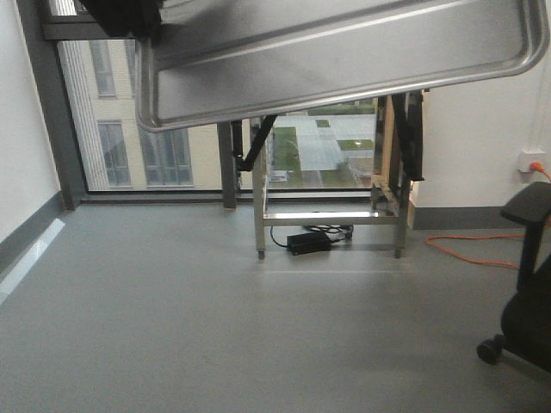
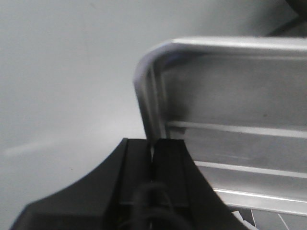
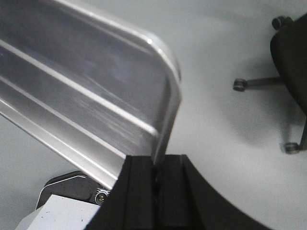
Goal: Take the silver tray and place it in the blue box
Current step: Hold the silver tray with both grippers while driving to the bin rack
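**Pincers are carrying the silver tray (image 1: 344, 60) aloft, with no box in sight**

Both arms are holding the tray by its short ends. The left pincer (image 2: 152, 144) is clamping the rim beside a rounded corner, and the right pincer (image 3: 157, 162) is clamping the opposite rim. The tray is hanging tilted, high over the grey floor (image 1: 215, 327), across the top of the front view. Judging by this, the carrying step is under way. The blue box is appearing in no view, so the next move is calling for both arms to travel together, bring the tray over the box, then lower it.

Office-like lab: swivel chair (image 1: 529, 320), metal bench frame (image 1: 331, 217), large window (image 1: 129, 138).
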Controlling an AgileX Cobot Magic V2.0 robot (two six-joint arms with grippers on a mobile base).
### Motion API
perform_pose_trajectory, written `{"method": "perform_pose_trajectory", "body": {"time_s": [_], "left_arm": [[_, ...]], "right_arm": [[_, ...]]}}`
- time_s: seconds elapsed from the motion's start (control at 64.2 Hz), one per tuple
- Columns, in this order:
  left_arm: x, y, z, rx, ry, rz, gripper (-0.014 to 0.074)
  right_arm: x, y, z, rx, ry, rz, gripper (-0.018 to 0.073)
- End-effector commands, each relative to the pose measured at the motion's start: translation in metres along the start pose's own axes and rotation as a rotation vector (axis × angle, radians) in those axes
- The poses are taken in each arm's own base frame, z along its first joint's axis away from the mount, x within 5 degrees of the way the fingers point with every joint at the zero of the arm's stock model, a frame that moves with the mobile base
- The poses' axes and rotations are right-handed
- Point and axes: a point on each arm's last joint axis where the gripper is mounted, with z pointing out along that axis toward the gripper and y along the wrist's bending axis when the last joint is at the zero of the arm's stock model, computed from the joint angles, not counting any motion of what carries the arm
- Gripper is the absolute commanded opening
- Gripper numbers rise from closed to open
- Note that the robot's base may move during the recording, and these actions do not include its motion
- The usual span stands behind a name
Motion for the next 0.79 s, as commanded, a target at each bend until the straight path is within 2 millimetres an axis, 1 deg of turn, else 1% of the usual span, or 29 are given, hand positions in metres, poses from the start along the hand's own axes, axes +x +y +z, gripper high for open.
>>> {"method": "perform_pose_trajectory", "body": {"time_s": [0.0, 0.281, 0.779], "left_arm": [[-0.008, 0.001, -0.033, 0.057, -0.111, -0.029, -0.0098], [-0.006, 0.003, -0.044, 0.081, -0.123, -0.043, -0.0098], [-0.006, 0.007, -0.044, 0.042, -0.128, -0.026, -0.0098]], "right_arm": [[-0.01, -0.002, -0.017, -0.039, -0.121, -0.011, 0.0057], [-0.01, -0.002, -0.017, -0.039, -0.121, -0.011, 0.0057], [-0.01, -0.002, -0.017, -0.039, -0.121, -0.011, 0.0057]]}}
